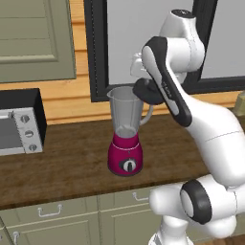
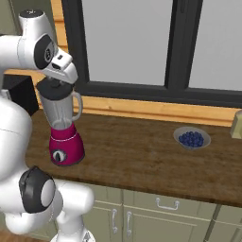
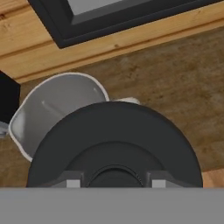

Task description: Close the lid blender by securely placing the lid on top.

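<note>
The blender stands on the wooden counter, with a magenta base, a front dial and a clear grey jar. My gripper is shut on the round black lid, gripping its raised centre. The lid hangs above the jar's rim and is offset toward the handle side. In the hand view part of the open jar mouth shows to the upper left of the lid. In the right base view the lid sits just over the jar top, under my hand.
A grey toaster oven stands at the counter's left end. A bowl of blue berries rests on the counter to the right. A dark-framed window rises close behind the blender. Cabinet doors run below the counter's front edge.
</note>
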Motion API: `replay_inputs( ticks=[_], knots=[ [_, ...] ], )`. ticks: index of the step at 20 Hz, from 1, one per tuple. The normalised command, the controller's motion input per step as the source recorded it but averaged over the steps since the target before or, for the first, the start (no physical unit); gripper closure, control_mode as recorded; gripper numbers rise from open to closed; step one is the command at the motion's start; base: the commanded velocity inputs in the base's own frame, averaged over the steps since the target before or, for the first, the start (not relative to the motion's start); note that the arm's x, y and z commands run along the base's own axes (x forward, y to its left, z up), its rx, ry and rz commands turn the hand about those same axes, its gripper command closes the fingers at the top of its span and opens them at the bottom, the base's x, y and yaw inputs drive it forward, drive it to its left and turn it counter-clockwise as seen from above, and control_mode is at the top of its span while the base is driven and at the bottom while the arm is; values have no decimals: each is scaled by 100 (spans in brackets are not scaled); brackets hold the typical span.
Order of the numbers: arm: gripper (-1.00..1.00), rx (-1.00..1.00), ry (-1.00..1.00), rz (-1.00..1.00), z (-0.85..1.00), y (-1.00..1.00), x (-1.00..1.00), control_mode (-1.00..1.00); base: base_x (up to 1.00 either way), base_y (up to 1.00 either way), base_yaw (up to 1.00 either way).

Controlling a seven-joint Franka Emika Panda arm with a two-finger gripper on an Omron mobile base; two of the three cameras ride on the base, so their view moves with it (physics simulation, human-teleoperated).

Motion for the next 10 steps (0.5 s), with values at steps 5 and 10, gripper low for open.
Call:
replay_inputs(
  ticks=[5,10],
  knots=[
    [100,0,0,-4,1,37,27,-100,0,0,0],
    [100,0,0,-3,0,43,25,-100,0,0,0]
  ],
)
